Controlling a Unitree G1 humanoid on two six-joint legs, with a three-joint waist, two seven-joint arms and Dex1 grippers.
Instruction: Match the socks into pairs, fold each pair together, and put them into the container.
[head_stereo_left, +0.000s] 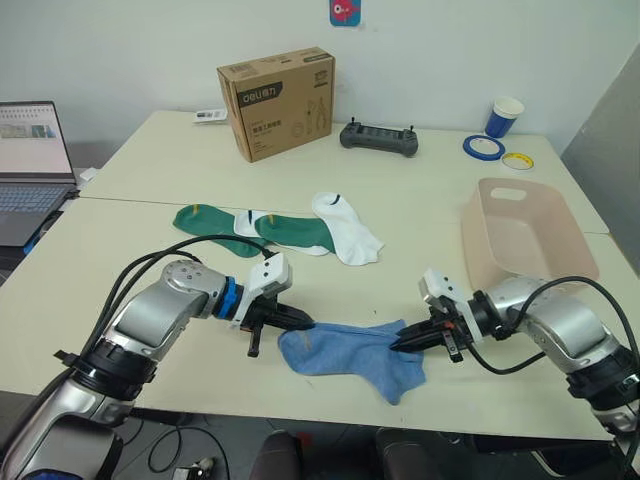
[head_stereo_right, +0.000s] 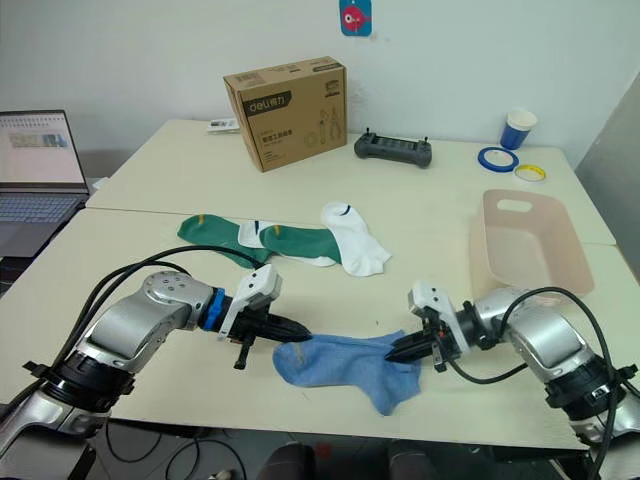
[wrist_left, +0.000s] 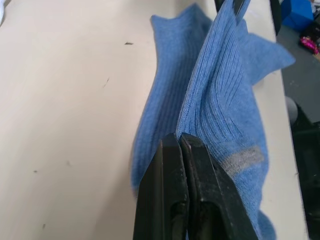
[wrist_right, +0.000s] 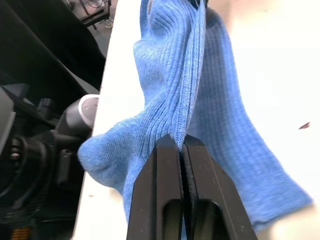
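My left tool (head_stereo_left: 303, 324) and right tool (head_stereo_left: 397, 345) are each pinched tight on an end of the light blue socks (head_stereo_left: 350, 356), near the table's (head_stereo_left: 120, 250) front edge; I can't tell one layer from two. Green socks (head_stereo_left: 300, 232) overlap the white socks (head_stereo_left: 347, 228) behind. The container (head_stereo_left: 520, 230) sits right.

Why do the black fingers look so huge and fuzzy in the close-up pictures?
In both wrist views the camera sits right behind the fingers, so they loom large and soft-edged, while the blue sock ahead shows crisp ribs; in the eye views the left gripper looks small.
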